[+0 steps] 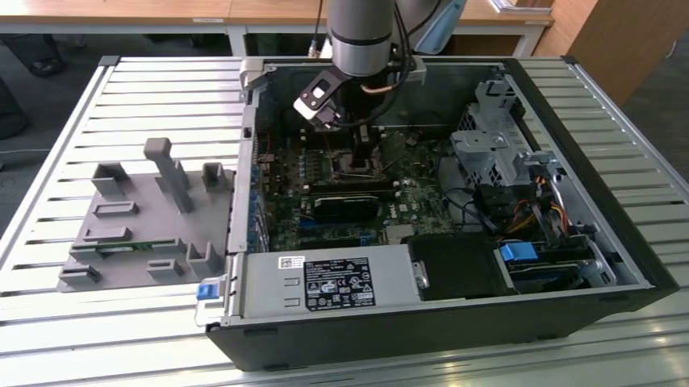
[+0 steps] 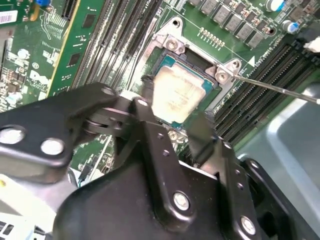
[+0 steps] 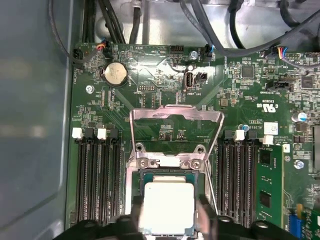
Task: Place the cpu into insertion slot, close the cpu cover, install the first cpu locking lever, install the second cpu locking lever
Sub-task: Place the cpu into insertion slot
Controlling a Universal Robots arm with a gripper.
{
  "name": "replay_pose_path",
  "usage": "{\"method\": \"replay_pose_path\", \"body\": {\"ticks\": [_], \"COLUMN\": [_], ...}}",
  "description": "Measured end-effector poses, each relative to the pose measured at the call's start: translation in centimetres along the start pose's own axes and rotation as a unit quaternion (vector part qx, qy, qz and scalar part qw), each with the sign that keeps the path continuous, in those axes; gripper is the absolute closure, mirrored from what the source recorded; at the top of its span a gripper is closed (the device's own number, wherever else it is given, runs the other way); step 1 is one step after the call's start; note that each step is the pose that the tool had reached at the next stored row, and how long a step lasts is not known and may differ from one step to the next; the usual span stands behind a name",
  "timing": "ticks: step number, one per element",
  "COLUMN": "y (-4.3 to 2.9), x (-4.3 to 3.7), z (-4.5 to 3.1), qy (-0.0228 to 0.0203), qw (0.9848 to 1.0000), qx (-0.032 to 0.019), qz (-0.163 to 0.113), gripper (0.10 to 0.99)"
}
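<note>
Arm's gripper [image 2: 172, 110] is open around cpu [image 3: 167, 207], right over insertion slot [image 3: 150, 175] on green mobo [image 3: 150, 75]; seated or not, can't tell. The cpu cover [image 3: 175, 112] is swung open beside slot.

Dull silver-grey cpu [image 3: 167, 207] edged teal-green, bright silver cpu cover [image 3: 176, 114], green circuit board [image 3: 150, 75] dotted with black chips, matte black gripper [image 2: 175, 107]

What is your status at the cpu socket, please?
Gripper low over the cpu at the insertion slot. Cpu cover hinged open. Nothing blocking the slot.
</note>
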State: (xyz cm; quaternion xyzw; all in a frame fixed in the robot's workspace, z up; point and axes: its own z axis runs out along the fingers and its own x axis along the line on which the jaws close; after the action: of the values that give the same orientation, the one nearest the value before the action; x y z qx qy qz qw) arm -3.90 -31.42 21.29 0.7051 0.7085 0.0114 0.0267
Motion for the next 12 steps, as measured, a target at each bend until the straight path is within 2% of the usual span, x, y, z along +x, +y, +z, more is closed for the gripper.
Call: {"method": "replay_pose_path", "body": {"ticks": [1, 3, 4, 6, 7, 9, 10, 11, 12], "y": [0.01, 0.02, 0.02, 0.03, 0.04, 0.04, 0.05, 0.05, 0.06], "x": [0.00, -0.01, -0.01, -0.02, -0.02, -0.02, -0.02, -0.02, -0.02], "z": [-0.10, -0.29, -0.40, -0.60, -0.68, -0.79, -0.87, -0.96, -1.05], "qy": [0.0000, 0.0000, -0.0001, -0.0001, -0.0001, -0.0001, -0.0001, -0.0001, -0.0001], "qw": [1.0000, 1.0000, 1.0000, 1.0000, 1.0000, 1.0000, 1.0000, 1.0000, 1.0000], "qx": [0.0000, 0.0000, 0.0000, 0.0000, 0.0000, 0.0000, 0.0000, 0.0000, 0.0000], "qz": [0.000, 0.000, 0.000, 0.000, 0.000, 0.000, 0.000, 0.000, 0.000], "gripper": [0.549, 0.671, 0.671, 0.784, 0.784, 0.902, 0.902, 0.961, 0.961]}}
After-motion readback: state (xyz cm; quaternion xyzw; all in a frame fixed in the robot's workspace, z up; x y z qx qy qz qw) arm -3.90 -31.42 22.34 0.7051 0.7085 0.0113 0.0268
